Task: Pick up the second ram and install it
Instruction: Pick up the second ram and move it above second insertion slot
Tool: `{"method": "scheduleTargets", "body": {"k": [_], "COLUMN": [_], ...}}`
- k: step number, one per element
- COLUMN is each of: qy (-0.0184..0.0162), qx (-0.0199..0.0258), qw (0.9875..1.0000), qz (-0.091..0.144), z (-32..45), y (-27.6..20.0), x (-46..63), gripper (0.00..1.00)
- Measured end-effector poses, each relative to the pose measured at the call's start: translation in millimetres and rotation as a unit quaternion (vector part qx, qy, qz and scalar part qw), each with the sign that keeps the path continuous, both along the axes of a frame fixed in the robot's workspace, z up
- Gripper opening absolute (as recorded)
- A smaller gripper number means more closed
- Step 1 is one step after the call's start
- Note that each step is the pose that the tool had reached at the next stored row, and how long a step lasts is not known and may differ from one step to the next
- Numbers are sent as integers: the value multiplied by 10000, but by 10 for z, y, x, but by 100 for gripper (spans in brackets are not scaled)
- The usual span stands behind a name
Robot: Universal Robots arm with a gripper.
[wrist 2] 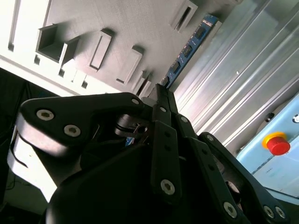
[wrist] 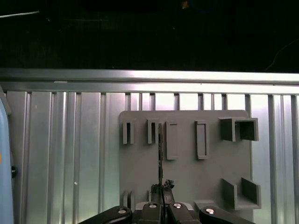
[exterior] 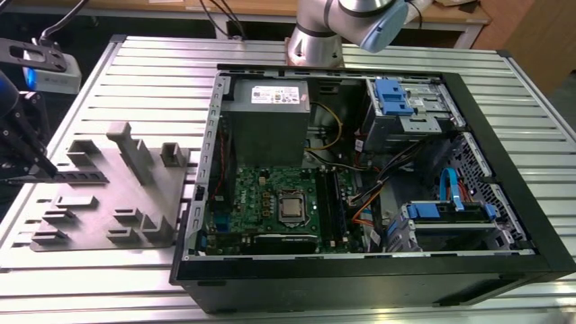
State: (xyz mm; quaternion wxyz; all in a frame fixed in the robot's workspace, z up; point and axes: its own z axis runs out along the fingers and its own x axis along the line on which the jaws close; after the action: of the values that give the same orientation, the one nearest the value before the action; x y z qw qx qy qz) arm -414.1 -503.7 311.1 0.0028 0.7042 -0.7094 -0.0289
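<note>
Ram sits pinched between the gripper fingers at the exterior view's far left, over the grey fixture. In the second wrist view the gripper has its jaws drawn in tight on 1 end of the ram, and the rest of the stick juts out past the fingertips, with its blue edge and dark chips showing. In the first wrist view the ram appears edge-on as a thin dark line running from the gripper across the fixture, between 2 of the raised holders. Whether it has cleared the fixture I cannot tell.

The fixture carries several raised slots and pockets, and those facing the wrist cameras look bare. The case lies open on its side. Inside it are the green motherboard, a grey power supply above it, and blue-tabbed drive cages on the exterior view's right. The long dark slots run beside the processor socket.

Both stand on the ribbed metal table. The fixture's edge is just beside the case wall, and open table shows around the fixture's other sides. The arm's base stands behind the case.
</note>
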Motion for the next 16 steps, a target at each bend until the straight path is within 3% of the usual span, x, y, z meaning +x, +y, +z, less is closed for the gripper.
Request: {"method": "scheduleTargets", "body": {"k": [16], "qy": [0], "qx": [10], "qw": [10000], "qz": [0], "z": [218], "y": [0], "x": [0], "gripper": [8]}}
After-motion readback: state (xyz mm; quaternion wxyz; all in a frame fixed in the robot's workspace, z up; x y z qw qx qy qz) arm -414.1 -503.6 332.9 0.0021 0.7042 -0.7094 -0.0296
